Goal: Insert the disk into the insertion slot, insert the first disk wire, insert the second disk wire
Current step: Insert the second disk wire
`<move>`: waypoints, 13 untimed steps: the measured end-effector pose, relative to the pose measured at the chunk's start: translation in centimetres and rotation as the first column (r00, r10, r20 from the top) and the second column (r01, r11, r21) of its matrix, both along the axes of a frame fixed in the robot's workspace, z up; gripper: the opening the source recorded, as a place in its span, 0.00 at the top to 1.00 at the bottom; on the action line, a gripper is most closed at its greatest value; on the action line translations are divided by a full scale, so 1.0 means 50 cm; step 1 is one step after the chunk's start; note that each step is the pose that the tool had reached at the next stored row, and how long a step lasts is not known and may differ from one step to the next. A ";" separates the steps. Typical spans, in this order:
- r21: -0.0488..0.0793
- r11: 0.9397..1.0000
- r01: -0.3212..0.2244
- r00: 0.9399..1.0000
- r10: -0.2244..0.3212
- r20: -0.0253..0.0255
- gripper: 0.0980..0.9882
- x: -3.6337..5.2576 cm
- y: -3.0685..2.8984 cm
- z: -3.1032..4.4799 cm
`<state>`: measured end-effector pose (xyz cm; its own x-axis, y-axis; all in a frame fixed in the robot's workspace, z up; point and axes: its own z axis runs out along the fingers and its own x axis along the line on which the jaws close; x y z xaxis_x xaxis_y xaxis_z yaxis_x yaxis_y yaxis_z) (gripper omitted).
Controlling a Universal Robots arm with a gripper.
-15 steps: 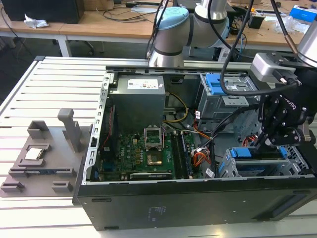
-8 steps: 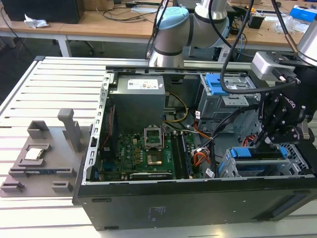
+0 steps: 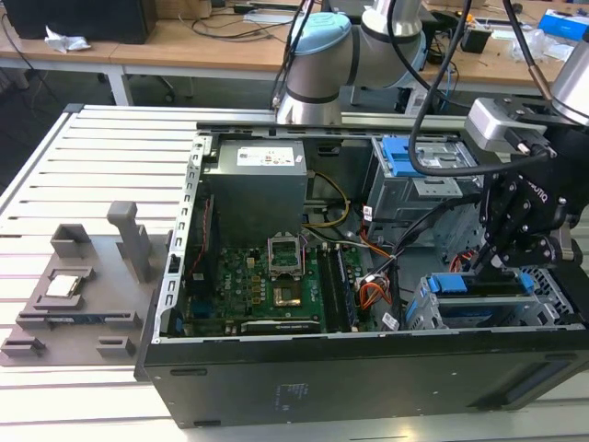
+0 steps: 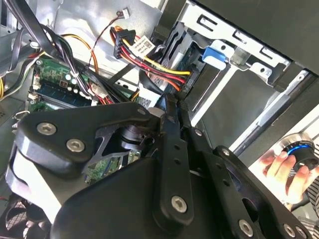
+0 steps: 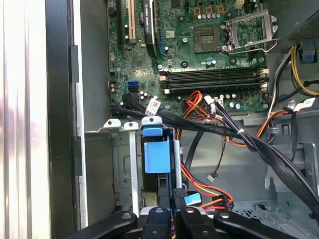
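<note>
In the exterior view the disk [image 3: 469, 284] lies in the insertion slot [image 3: 425, 313], at the case's front corner on the exterior view's right; its blue carrier shows along the top. My black gripper [image 3: 488, 265] hangs just above it, fingers pointing down. In the first wrist view the carrier's blue tab [image 5: 156, 155] sits in the grey metal slot [image 5: 124, 164], and my gripper [image 5: 174, 211] is narrowly shut beside it on a black connector of the red, yellow and orange disk wire [image 5: 207, 191]. In the second wrist view the fingers [image 4: 172, 112] are pressed together below that wire bundle [image 4: 154, 67].
The open case holds a green motherboard [image 3: 267, 276], a grey power supply [image 3: 256, 180] and a taller cage with a blue latch [image 3: 405, 161]. Thick black cables [image 5: 249, 144] cross near the slot. A grey fixture plate [image 3: 83, 295] lies left. A hand [image 4: 286, 172] holds a round device.
</note>
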<state>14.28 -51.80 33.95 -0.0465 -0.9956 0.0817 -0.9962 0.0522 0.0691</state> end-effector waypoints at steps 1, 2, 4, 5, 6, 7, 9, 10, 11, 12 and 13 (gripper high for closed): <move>0.002 1.000 0.000 1.000 0.000 0.000 0.94 0.000 0.000 0.000; 0.004 1.000 0.000 1.000 0.000 0.000 0.94 0.000 -0.001 0.000; 0.008 1.000 0.000 1.000 0.000 0.000 0.94 0.000 -0.006 0.000; 0.009 1.000 0.000 1.000 0.000 0.000 0.94 0.000 -0.011 0.000; 0.009 1.000 0.000 1.000 0.000 0.000 0.94 0.000 -0.011 0.000; 0.009 1.000 0.000 1.000 0.000 0.000 0.94 0.000 -0.011 0.000; 0.009 1.000 0.000 1.000 0.000 0.000 0.94 0.000 -0.011 -0.002; 0.009 1.000 0.000 1.000 0.000 0.000 0.94 0.000 -0.011 -0.003; 0.008 1.000 0.000 1.000 0.000 0.000 0.94 0.000 -0.011 -0.004; 0.008 1.000 0.000 1.000 0.000 0.000 0.94 0.000 -0.011 -0.005; 0.009 1.000 0.000 1.000 0.000 0.000 0.94 0.000 -0.011 -0.006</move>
